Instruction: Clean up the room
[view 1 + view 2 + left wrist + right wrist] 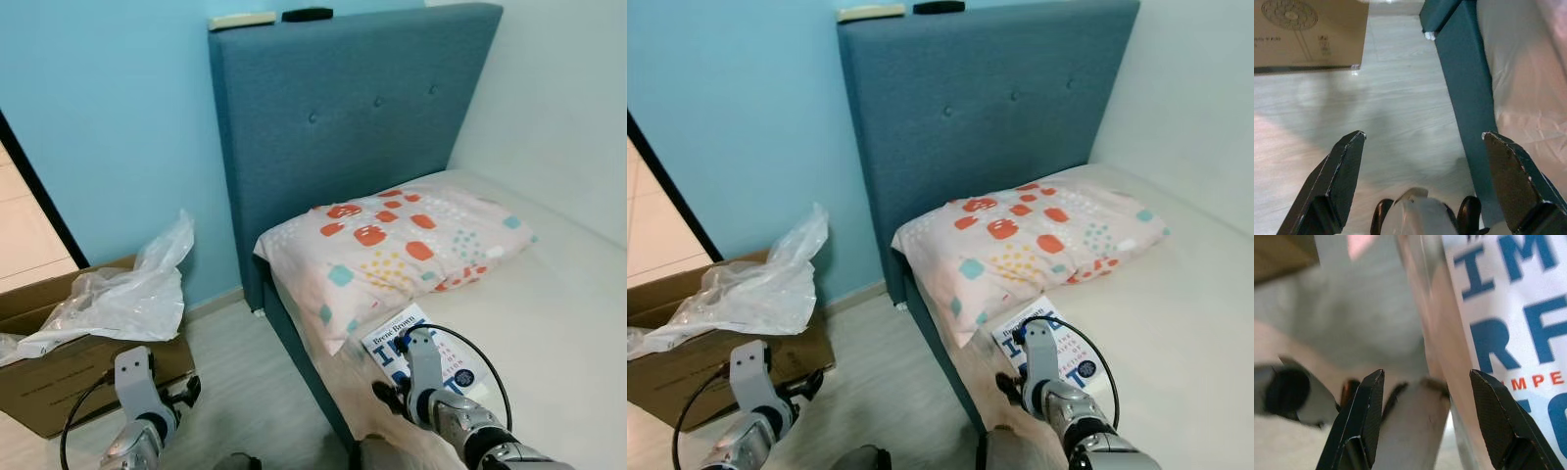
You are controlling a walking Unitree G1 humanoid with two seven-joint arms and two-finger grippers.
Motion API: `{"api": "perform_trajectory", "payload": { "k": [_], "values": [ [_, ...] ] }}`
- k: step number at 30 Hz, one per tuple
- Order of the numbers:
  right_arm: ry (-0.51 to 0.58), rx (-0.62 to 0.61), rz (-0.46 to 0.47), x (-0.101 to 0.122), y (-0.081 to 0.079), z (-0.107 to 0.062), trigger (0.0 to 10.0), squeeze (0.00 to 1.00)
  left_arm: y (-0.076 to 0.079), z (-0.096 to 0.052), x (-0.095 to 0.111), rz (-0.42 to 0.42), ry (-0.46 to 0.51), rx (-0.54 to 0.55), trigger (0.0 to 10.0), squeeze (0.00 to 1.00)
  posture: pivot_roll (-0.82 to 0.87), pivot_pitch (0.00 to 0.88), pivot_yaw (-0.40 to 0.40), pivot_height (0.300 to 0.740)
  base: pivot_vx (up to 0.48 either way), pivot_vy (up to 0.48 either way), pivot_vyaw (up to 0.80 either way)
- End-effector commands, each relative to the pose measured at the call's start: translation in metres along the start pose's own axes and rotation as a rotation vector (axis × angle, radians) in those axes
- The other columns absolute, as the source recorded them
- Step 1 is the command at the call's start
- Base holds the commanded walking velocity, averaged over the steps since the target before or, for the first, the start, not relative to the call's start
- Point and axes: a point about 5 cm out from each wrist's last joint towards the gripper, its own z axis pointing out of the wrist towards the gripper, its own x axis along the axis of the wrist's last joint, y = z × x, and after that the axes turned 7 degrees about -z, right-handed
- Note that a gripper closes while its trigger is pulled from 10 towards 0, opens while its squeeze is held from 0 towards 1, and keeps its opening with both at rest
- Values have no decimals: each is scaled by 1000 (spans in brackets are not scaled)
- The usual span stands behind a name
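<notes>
A white book (423, 349) with blue lettering lay on the bed (558, 313), at 6 o'clock from the patterned pillow (392, 245). The right gripper (1425, 418) hung spread over its near edge. At 9 o'clock, the left gripper (1422, 183) gaped above the floor (1381, 127) beside a cardboard box (59, 372).

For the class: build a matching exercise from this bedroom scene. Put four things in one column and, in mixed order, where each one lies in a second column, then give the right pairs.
Things
1. pillow
2. book
3. plastic bag
4. cardboard box

Places
A. on the floor beside the bed
B. on the mattress, just in front of the pillow
C. at the head of the bed, against the headboard
D. on top of the cardboard box

Pairs: 1-C, 2-B, 3-D, 4-A
</notes>
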Motion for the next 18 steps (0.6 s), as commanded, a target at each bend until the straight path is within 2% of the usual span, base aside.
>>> {"api": "perform_trajectory", "payload": {
  "k": [1, 3, 6, 9, 14, 18],
  "values": [
    [-40, 13, -16, -3, -1, 0, 10000, 0, -3, -2, -6, 11, -20, 2, 10000, 0, 62, 95, -18, 626, 0, 0, 0],
    [-93, 71, -34, -12, -5, 0, 10000, 0, -5, -3, -6, 15, -23, 3, 10000, 0, 69, 106, -15, 626, 0, 0, 0],
    [-116, 91, -52, -16, -6, -1, 10000, 0, -5, -4, -7, 18, -25, 4, 10000, 0, 73, 111, -14, 626, 0, 0, 0],
    [-218, 56, -109, -31, 4, -6, 10000, 0, -9, -6, -9, 23, -31, 6, 10000, 0, 77, 122, -12, 626, 0, 0, 0],
    [-235, 30, -110, -32, 9, -8, 10000, 0, -9, -6, -10, 24, -32, 6, 10000, 0, 75, 124, -11, 626, 0, 0, 0],
    [-247, -54, -133, -30, 22, -12, 10000, 0, -10, -7, -11, 24, -35, 6, 10000, 0, 75, 122, -12, 626, 0, 0, 0]
  ]
}}
